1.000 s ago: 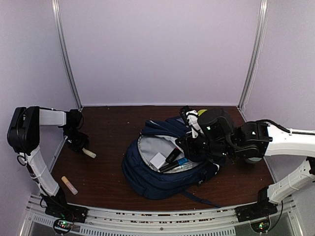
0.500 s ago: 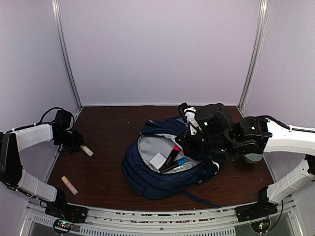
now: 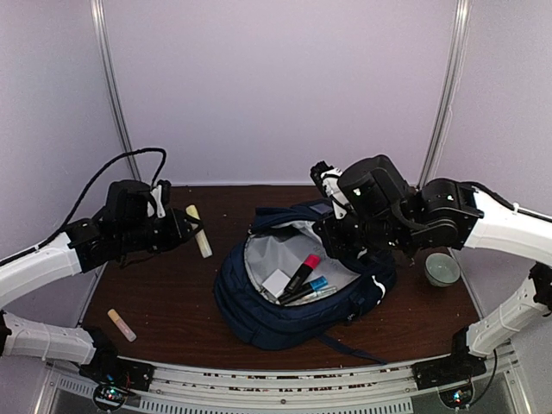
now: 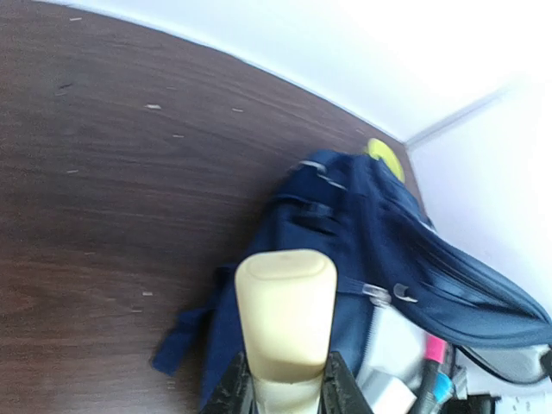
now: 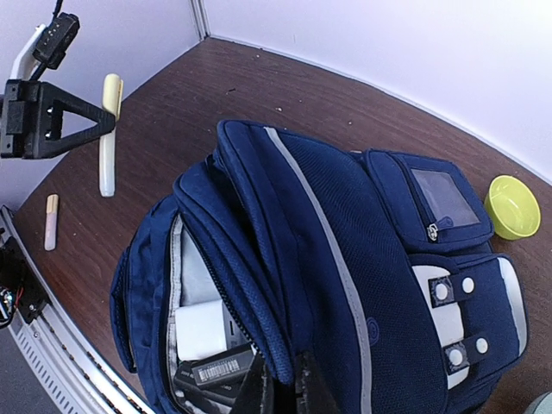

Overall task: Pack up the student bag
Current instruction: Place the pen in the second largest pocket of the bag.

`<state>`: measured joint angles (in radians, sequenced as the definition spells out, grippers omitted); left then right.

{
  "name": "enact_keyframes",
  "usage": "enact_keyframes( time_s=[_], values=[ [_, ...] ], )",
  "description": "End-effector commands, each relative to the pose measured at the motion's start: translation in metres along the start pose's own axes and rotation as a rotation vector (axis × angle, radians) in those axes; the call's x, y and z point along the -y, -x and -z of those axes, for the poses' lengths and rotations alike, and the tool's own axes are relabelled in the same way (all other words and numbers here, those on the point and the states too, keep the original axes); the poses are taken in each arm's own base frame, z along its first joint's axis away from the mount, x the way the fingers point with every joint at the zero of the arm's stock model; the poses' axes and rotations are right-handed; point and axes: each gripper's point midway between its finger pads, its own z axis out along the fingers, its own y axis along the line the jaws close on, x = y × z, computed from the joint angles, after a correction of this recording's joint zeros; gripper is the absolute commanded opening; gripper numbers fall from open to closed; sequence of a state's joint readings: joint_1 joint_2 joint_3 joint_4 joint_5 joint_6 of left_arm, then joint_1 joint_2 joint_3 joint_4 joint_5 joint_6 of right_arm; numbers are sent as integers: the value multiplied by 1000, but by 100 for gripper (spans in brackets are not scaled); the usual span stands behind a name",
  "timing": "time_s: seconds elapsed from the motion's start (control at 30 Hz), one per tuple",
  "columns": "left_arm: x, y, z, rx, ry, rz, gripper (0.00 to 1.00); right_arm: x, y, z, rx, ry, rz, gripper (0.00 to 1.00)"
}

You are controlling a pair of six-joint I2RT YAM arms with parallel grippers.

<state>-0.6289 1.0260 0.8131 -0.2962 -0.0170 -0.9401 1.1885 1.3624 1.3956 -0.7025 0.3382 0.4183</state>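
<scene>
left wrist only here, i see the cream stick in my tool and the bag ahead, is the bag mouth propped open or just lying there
observer: Propped. The right tool is shut on the upper lip of the student bag and lifts it.
operator: room inside?
observer: From above, yes. Bare grey lining shows beyond the markers and the white block.
operator: anything else on the table to pack
observer: One small pale stick lies near the table's left front edge.
</scene>
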Motion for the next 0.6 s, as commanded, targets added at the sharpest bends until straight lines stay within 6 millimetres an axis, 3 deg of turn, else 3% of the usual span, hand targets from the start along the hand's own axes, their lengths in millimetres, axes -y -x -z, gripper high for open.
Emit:
enact_keyframes(
  time_s=[0.0, 0.1, 0.17, 0.33, 0.57],
  values=[
    [79, 13, 0, 67, -220, -62, 0, 8, 65, 28, 173, -53, -68, 0],
    [129, 4, 1, 44, -325, -127, 0, 9, 77, 30, 187, -76, -59, 0],
    [151, -3, -1, 15, -351, -164, 0, 12, 89, 34, 200, -100, -55, 0],
    [165, -31, -17, -76, -375, -165, 0, 24, 109, 37, 216, -142, -43, 0],
    [196, -67, -21, -136, -452, -268, 0, 37, 133, 42, 249, -153, -59, 0]
  ],
)
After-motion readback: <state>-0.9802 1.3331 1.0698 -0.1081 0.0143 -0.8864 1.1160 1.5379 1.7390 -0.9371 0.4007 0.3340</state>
